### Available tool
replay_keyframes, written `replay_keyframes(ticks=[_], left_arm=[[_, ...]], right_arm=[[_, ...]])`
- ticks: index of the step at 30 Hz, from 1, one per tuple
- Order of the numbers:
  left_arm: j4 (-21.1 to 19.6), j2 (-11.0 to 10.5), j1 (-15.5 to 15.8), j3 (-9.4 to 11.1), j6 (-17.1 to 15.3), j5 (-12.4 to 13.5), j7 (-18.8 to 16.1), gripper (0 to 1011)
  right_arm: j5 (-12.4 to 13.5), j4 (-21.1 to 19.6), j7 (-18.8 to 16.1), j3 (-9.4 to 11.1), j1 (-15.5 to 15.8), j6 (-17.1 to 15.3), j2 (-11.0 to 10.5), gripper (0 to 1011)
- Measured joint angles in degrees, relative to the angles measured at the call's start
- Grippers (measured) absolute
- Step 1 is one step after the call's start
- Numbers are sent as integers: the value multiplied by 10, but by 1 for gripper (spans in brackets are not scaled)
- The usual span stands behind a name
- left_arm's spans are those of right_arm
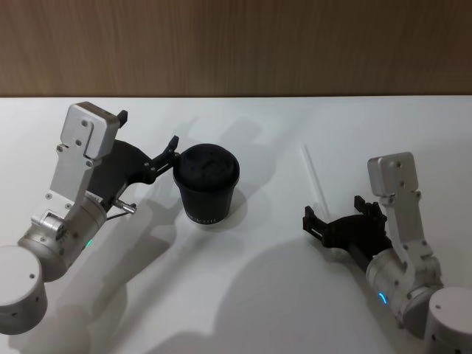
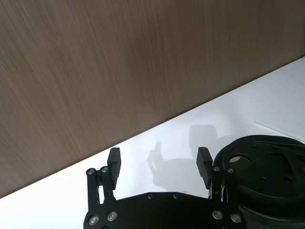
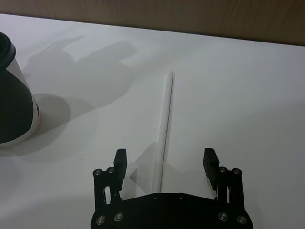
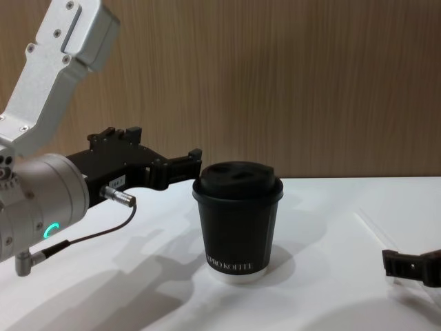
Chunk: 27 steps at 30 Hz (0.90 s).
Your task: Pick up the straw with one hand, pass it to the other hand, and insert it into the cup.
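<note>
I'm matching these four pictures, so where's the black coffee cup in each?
Head view: the cup just left of centre.
Left wrist view: its lid, beside one finger of the left claw.
Right wrist view: cut by the frame edge, aside from the straw.
Chest view: centre.
Shared landmark: the wooden wall.

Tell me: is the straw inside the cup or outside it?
Outside. The straw lies flat on the table, apart from the cup.
</note>
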<state>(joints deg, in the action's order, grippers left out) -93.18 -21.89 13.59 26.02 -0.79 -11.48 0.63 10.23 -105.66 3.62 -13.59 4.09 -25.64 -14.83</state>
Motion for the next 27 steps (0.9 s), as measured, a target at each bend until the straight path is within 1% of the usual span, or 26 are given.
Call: replay_keyframes(ticks=[10,12,13,15,16,18,21,23,24,25,27], left_arm=[[0,0,0,0,0,0,0,1003],[0,0,0,0,0,0,0,1003],[0,0,0,0,0,0,0,1003],[0,0,0,0,0,0,0,1003],[0,0,0,0,0,0,0,1003],[0,0,0,0,0,0,0,1003],[0,0,0,0,0,0,0,1003],[0,0,0,0,0,0,0,1003],[0,0,0,0,0,0,0,1003],[0,0,0,0,0,0,0,1003],[0,0,0,0,0,0,0,1003]], right_arm=[[1,13,-9,5,-8,-3,3,1001],[1,14,-10,5,-8,-3,4,978],[2,15,-11,6,-8,-3,5,949],[2,16,-12,7,-8,-4,5,925],[3,17,-13,8,-8,-4,6,882],[3,18,-15,9,-8,-5,7,844],[4,19,-17,10,-7,-5,9,732],[4,19,-18,11,-6,-5,9,699],[4,20,-19,11,-6,-5,10,655],[4,20,-20,12,-6,-5,10,655],[4,20,-21,12,-5,-4,11,556]])
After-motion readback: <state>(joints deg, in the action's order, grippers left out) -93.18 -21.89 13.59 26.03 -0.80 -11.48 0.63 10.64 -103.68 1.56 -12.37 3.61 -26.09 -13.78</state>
